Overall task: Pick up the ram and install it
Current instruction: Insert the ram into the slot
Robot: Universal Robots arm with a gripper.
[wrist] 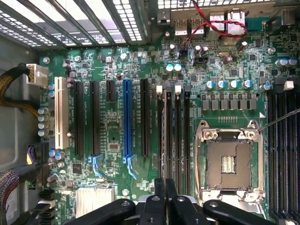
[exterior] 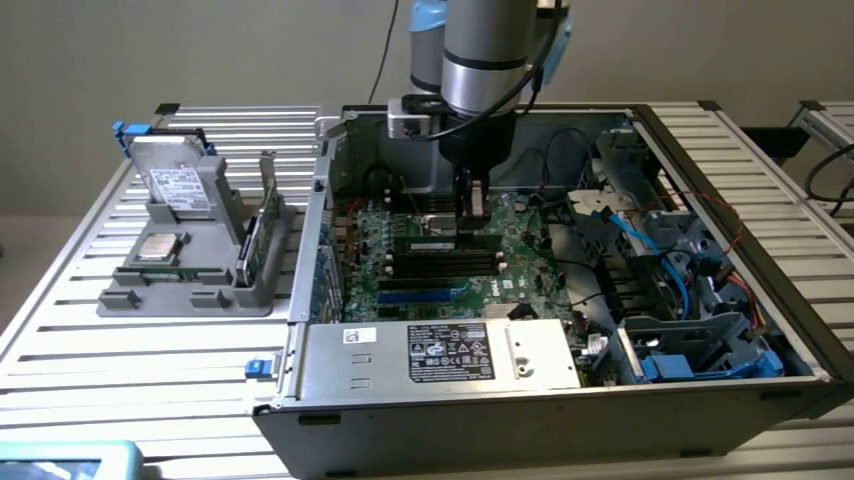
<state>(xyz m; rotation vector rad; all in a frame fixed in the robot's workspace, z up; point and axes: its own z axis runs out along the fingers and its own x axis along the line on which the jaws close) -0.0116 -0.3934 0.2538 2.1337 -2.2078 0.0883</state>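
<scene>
The ram [exterior: 449, 242] is at the gripper inside the open computer case [exterior: 747, 225], above the motherboard [wrist: 117, 70]. It is on edge above the black memory slots [exterior: 441, 265], not yet in a row. Its long axis runs along those slots, from the exterior view's left to the exterior view's right, with its white label facing the case's labelled power supply. It is not seated yet; how far above the slots it is cannot be told.

The gripper [exterior: 470, 228] hangs straight above the ram, its tips at the stick's top edge and a little toward the exterior view's right of the stick's middle. So the ram is in line with the tips, not off to either side of the slots. Whether the tips touch the edge or stop just short of it cannot be told.

In the wrist view the gripper [wrist: 165, 183] has its two fingers close together; whether the thin ram board is between them cannot be told. They point along the memory slots [wrist: 178, 136], in line with a thin grey strip that may be the ram seen edge-on. So I cannot judge whether the tips clasp the stick.
</scene>
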